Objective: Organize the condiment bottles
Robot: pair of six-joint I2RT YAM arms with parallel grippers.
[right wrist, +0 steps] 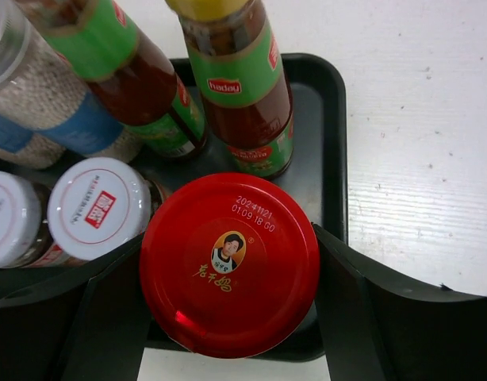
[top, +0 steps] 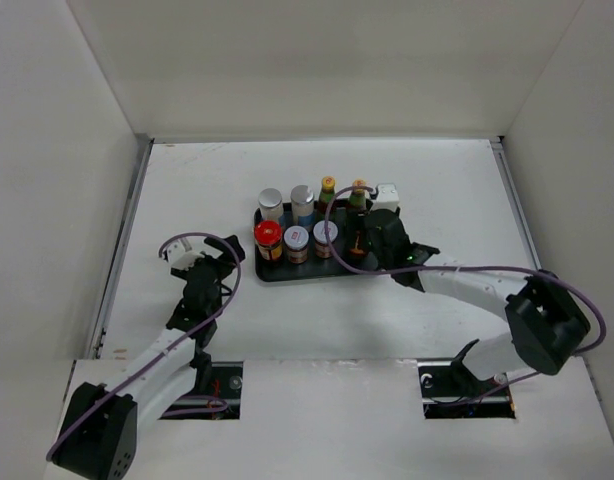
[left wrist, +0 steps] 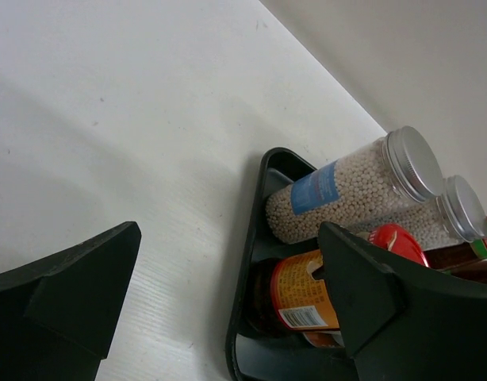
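At the tray's [top: 297, 277] 4 o'clock corner my right pincer [right wrist: 228, 286] clasps the last red-capped jar [right wrist: 229, 254] beside seven bottles [top: 301, 205] already ranked, left pincer [left wrist: 228, 238] wide and empty at 9 o'clock; only release remains, I judge.

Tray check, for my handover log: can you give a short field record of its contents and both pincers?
tray: black, two rows of four
back row: two shakers, two sauce bottles
front row: red-capped jar, two white-lidded jars, second red-capped jar
left pincer: open, empty, left of tray
right pincer: shut on second red-capped jar
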